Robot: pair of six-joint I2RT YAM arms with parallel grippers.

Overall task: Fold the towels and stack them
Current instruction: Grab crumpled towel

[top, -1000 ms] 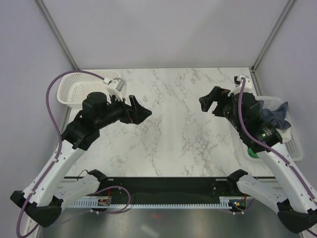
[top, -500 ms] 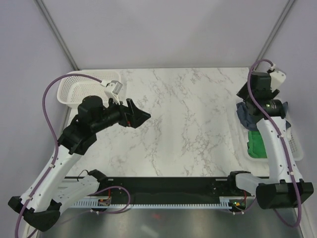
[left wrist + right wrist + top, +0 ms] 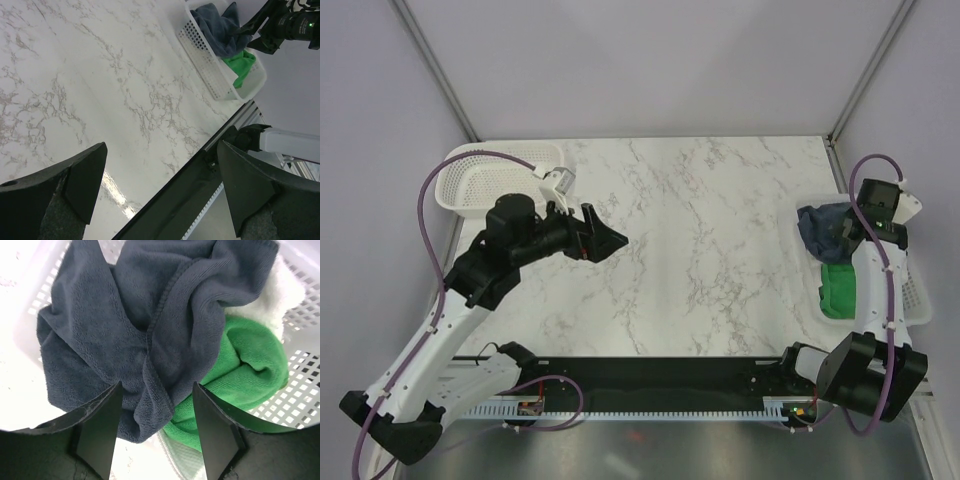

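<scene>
A crumpled dark blue-grey towel (image 3: 817, 226) lies on top in the white basket (image 3: 921, 301) at the table's right edge. A green towel (image 3: 838, 287) lies beside and under it. In the right wrist view the dark towel (image 3: 125, 315) covers the green one (image 3: 250, 365), and a white towel (image 3: 282, 300) shows beneath. My right gripper (image 3: 843, 228) is open just above the dark towel, its jaws (image 3: 157, 387) either side of a fold, holding nothing. My left gripper (image 3: 608, 236) is open and empty over the table's left middle (image 3: 161, 145).
An empty white basket (image 3: 470, 180) stands at the table's back left corner. The marble tabletop (image 3: 700, 240) lies between the arms. In the left wrist view the right basket (image 3: 210, 75) and the table's black front rail (image 3: 190, 190) show.
My right arm has swung from over the table's middle right to the right basket and dropped down to the dark towel. My left arm has hardly moved.
</scene>
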